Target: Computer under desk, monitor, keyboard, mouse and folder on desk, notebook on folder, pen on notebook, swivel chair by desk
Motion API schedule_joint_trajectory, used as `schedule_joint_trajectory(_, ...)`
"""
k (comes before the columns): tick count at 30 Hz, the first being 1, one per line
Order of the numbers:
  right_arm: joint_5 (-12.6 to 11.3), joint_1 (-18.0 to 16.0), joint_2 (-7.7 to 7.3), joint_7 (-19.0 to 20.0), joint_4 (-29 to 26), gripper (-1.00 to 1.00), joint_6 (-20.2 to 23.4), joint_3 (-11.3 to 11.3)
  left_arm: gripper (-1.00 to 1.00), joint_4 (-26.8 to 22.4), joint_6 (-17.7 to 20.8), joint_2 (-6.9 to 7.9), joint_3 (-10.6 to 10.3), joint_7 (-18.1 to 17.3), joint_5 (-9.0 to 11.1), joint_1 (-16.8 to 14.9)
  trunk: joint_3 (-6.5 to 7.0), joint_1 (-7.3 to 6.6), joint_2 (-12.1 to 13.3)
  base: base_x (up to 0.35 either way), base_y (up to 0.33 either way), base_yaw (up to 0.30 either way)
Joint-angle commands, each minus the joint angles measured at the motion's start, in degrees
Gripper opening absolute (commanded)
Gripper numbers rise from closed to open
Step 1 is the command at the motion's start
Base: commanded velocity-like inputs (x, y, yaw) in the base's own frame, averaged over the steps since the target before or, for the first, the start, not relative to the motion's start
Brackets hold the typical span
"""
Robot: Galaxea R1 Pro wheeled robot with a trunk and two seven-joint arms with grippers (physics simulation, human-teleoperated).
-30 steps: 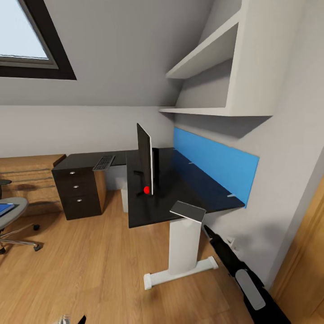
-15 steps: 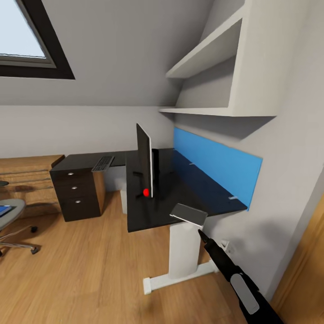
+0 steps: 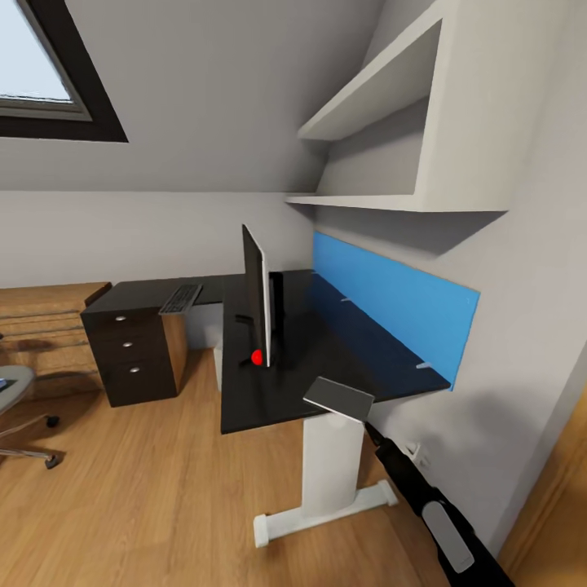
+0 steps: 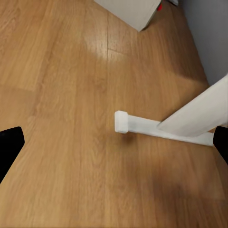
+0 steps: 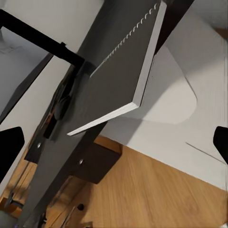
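Observation:
The black desk [image 3: 326,342] carries the monitor [image 3: 256,302], seen edge-on, and the keyboard [image 3: 181,298] on its far wing. The thin grey notebook [image 3: 339,397] sits slightly tilted at the desk's near edge, above the white leg. I cannot tell whether it rests there. My right gripper [image 3: 368,427] is just below and in front of it. In the right wrist view the notebook [image 5: 118,76] lies ahead of the gripper [image 5: 115,143], whose fingertips [image 5: 10,147] stand wide apart. The swivel chair [image 3: 11,385] is cut by the left edge. Pen and mouse are out of view.
A pale box [image 3: 217,359], perhaps the computer, shows under the desk beside the dark drawer unit [image 3: 130,350]. My left gripper [image 4: 114,142] hangs open over wooden floor near the desk's white foot [image 4: 142,124]. White shelves [image 3: 367,106] and a blue panel [image 3: 391,302] line the right wall.
The camera has shifted, so the desk has slid slightly left and down and the chair has moved almost out at the left. The notebook keeps its place relative to the desk, while the right arm has shifted slightly.

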Motion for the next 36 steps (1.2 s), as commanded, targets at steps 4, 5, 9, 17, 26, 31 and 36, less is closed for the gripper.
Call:
schedule_joint_trajectory(4,-0.6,0.0,0.02,0.2,0.8,1.00,0.6,-1.1,1.00,0.0,0.2,0.02,0.1,-0.3,0.5,0.0,-0.05,0.00,0.0,0.036,-0.013,0.000)
schedule_joint_trajectory(5,-0.6,0.0,0.01,0.2,0.9,1.00,0.6,-1.2,1.00,0.0,0.2,0.02,0.1,-0.2,0.5,0.0,-0.05,0.00,0.0,0.159,-0.006,0.000)
schedule_joint_trajectory(9,-0.6,0.0,0.03,0.2,1.0,1.00,0.6,-1.3,1.00,0.0,0.2,0.02,0.1,-0.2,0.5,0.0,-0.05,0.00,0.0,0.228,-0.003,0.000)
schedule_joint_trajectory(17,-0.6,0.0,0.08,0.2,1.0,1.00,0.7,-1.2,1.00,-0.4,0.3,0.08,0.2,-0.3,0.4,0.0,-0.05,0.00,0.0,0.085,-0.001,0.000)
schedule_joint_trajectory(26,-0.6,0.0,0.20,0.2,1.0,1.00,0.7,-1.1,1.00,-0.8,0.5,0.03,0.2,-0.3,0.4,0.0,-1.12,1.32,-2.4,0.005,0.000,0.000)
schedule_joint_trajectory(31,-0.6,0.0,0.21,0.2,1.0,1.00,0.7,-1.1,1.00,-0.8,0.5,0.02,0.2,-0.3,0.4,0.0,-2.02,2.42,-4.4,0.000,0.000,0.000)
schedule_joint_trajectory(36,-0.6,0.0,0.20,0.2,1.0,1.00,0.7,-1.1,1.00,-0.8,0.5,0.02,0.2,-0.3,0.4,0.0,-2.92,3.52,-6.4,0.000,0.000,0.000)
